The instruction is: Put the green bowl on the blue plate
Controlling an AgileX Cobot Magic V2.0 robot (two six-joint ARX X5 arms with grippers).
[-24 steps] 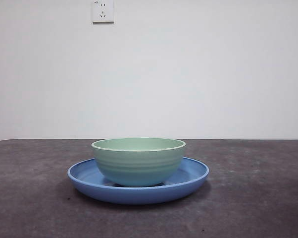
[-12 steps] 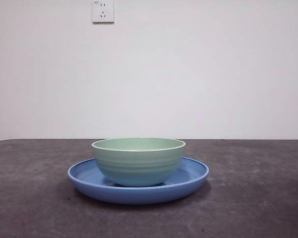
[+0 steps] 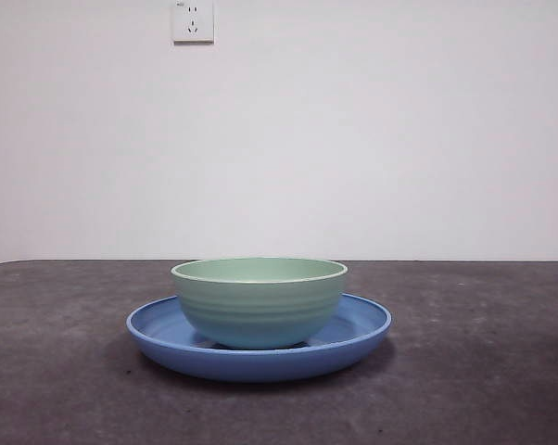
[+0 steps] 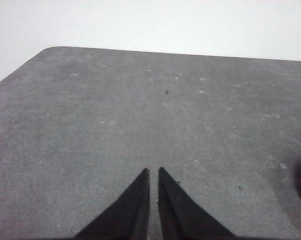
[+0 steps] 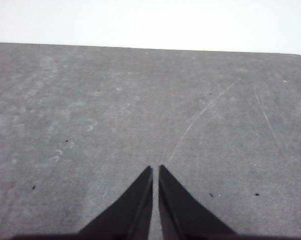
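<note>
Bowl on plate, both arms parked: we find the pale mint-green round ridged bowl (image 3: 259, 301) sitting upright inside the wide, glossy medium-blue shallow plate (image 3: 361, 335), roughly centred, its base down on the plate's floor and the raised rim ringing it on all sides. That seating, we judge, is why it looks steady: the sloping rim would check any slide. The plate lies flat on the dark grey matte bench (image 3: 483, 371), before a white wall carrying a white power socket (image 3: 193, 20).

Neither arm shows in the front view. Our left pincer (image 4: 153, 172) has its two black jaws drawn together to a hairline gap, gripping nothing, over bare bench; a sliver of blue, likely the plate's edge, shows at the side of that wrist view, well apart from the jaw tips. Our right pincer (image 5: 156, 170) is likewise closed up with nothing between its jaws, over scratched bench, with neither bowl nor plate in its sight.

With the bowl resting free of both pincers, we judge the task complete; nothing appears left to do but hold clear.
</note>
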